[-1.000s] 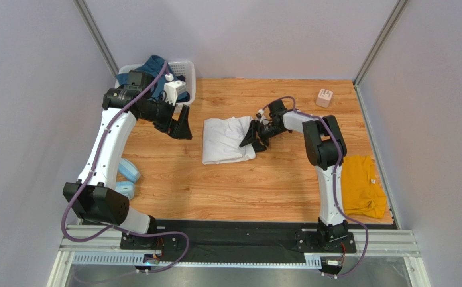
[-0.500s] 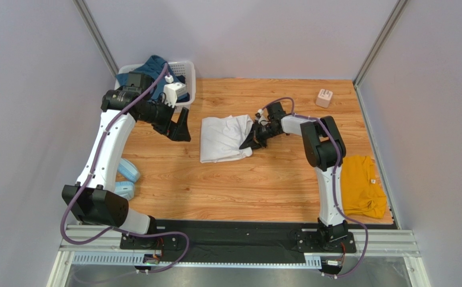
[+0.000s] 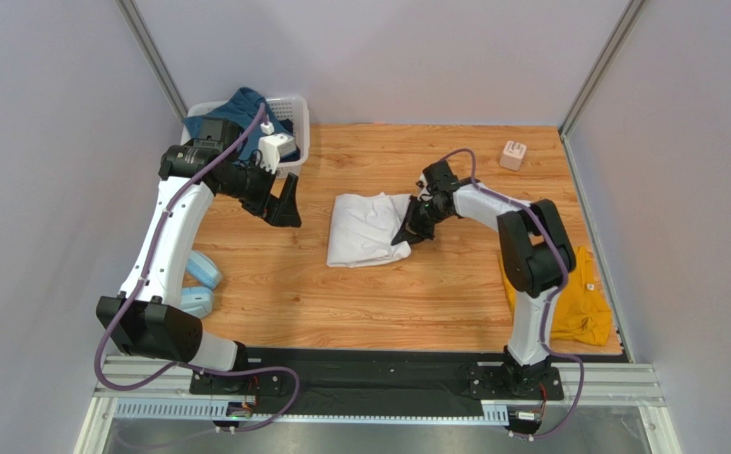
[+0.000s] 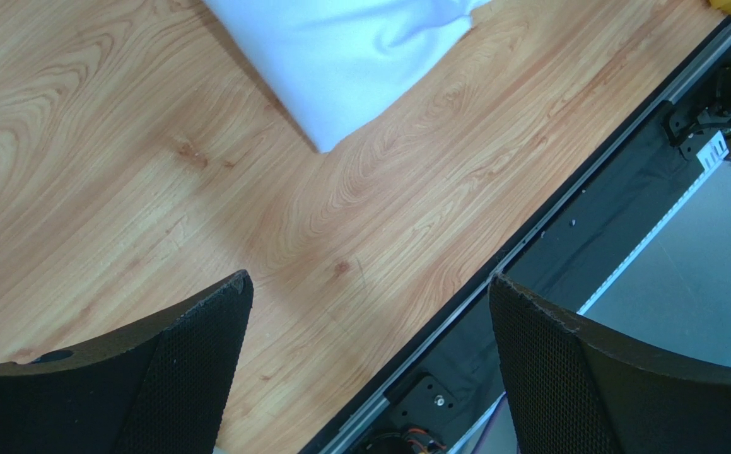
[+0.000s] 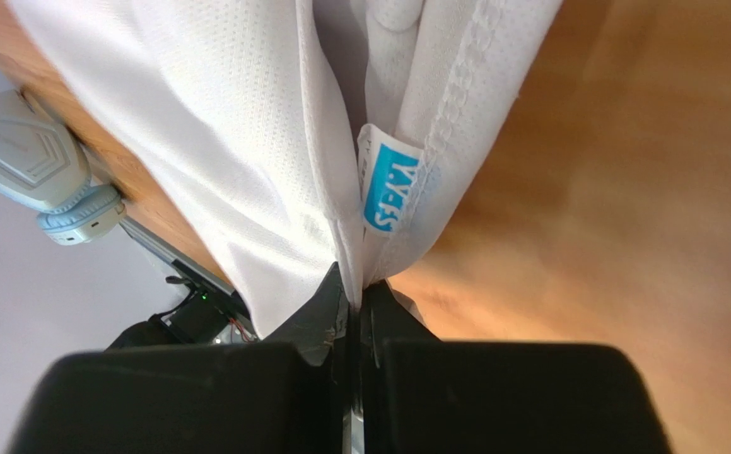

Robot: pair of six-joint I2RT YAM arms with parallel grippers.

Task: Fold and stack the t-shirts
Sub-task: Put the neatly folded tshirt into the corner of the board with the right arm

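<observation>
Our right fingers point(image 3: 406, 231) pinch the right edge of the white t-shirt point(image 3: 364, 238), which lies mid-way across the table point(image 3: 435, 293), its bulk stretching left. Our left fingers point(image 3: 287, 208) hang spread near its other side, touching nothing.

- I see the white short-sleeved cloth t-shirt point(image 3: 364, 232) lying mid-way across the wooden table point(image 3: 435, 293), folded into a rough rectangle and wrinkled towards its right side; that right edge is pinched between the closed fingers of the right gripper point(image 5: 355, 295); my right wrist view shows fine mesh weave, a stitched hem and a small blue neck label point(image 5: 390, 189) just above the pinch; one corner lies flat on the wood in my left wrist view
- the mustard-yellow short-sleeved cloth t-shirt point(image 3: 587, 303) lies loosely folded at the table's right edge, near side; part of it is hidden from me
- the dark teal-blue cloth t-shirt point(image 3: 241, 102) sits heaped in the white plastic lattice basket point(image 3: 293, 109) at the far left corner, spilling over the rim
</observation>
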